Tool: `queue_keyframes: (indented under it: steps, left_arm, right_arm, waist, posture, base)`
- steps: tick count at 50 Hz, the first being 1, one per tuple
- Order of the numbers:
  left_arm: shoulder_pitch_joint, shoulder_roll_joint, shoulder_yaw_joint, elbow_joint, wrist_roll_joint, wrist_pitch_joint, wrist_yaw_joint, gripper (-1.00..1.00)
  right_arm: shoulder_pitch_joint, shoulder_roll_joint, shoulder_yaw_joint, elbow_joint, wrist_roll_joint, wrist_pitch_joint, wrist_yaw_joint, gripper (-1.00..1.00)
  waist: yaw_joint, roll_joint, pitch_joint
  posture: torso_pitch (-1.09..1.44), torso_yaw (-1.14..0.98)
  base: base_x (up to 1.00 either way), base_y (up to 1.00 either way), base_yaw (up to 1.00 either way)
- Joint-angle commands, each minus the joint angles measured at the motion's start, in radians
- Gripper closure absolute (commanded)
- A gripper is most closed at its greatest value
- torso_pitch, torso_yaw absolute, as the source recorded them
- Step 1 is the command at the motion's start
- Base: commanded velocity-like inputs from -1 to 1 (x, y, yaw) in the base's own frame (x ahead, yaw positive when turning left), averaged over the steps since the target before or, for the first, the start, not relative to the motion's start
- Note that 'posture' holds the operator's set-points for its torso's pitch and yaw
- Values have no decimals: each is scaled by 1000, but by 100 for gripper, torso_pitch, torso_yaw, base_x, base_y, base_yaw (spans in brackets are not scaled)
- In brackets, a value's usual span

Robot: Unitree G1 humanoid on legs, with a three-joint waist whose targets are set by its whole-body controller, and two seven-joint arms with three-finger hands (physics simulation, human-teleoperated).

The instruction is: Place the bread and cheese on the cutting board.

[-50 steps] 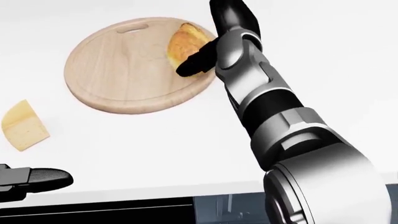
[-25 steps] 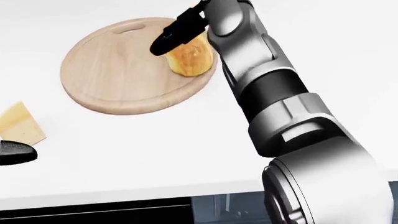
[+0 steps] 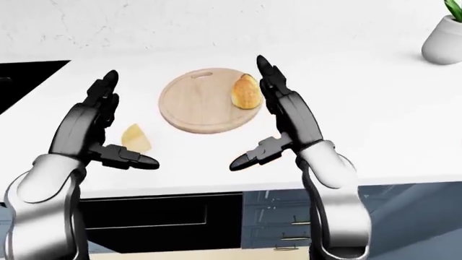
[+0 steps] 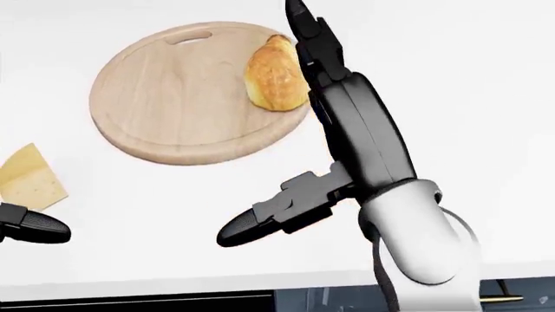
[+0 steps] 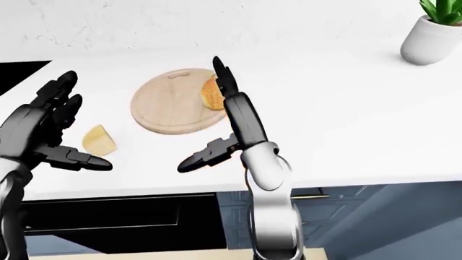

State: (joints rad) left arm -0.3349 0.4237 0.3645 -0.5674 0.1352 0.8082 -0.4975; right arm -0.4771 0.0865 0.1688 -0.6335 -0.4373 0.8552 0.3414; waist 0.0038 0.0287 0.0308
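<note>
A round wooden cutting board (image 4: 164, 97) lies on the white counter (image 4: 486, 130). The golden bread (image 4: 276, 81) lies on the board's right edge. My right hand (image 3: 253, 114) is open and empty just right of the board, fingers (image 4: 314, 39) straight beside the bread and thumb spread low. A yellow cheese wedge (image 4: 30, 177) lies on the counter left of and below the board. My left hand (image 3: 128, 120) is open and empty, its fingers to the left of the cheese (image 3: 136, 138) and its thumb just below it.
A white pot with a green plant (image 3: 444, 35) stands at the counter's top right. A black stove (image 3: 25, 76) borders the counter on the left. Blue-grey drawers (image 3: 278, 216) and a dark oven front (image 3: 155, 216) lie below the counter edge.
My right hand has let go of the bread and drawn back down the view with its thumb spread. The bread now rests on the board's right edge. The cheese has not moved.
</note>
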Motion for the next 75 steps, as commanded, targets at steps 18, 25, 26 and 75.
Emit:
queue_keyframes:
  steps: [18, 25, 26, 75]
  left_arm:
    - [-133, 191, -2, 310, 191, -361, -426, -100]
    - [-159, 215, 7, 392, 208, -422, -466, -100]
    - [-157, 213, 6, 401, 208, -432, -467, -100]
    - [-394, 119, -137, 694, 321, -564, -141, 100]
  right_arm:
    - [293, -23, 56, -152, 125, -98, -78, -100]
    - [290, -22, 88, -212, 143, -36, -100, -100]
    - [293, -21, 91, -218, 147, -34, -104, -100]
    - [300, -28, 159, -414, 233, 96, -188, -100]
  waist:
    - [-4, 8, -27]
    - [1, 6, -28]
    - [0, 7, -27]
    - [-4, 8, -44]
  posture:
    - [0, 0]
    - [0, 0]
    - [0, 0]
    - [0, 0]
  base:
    - [0, 0, 0]
    - [0, 0, 0]
    - [0, 0, 0]
    - [0, 0, 0]
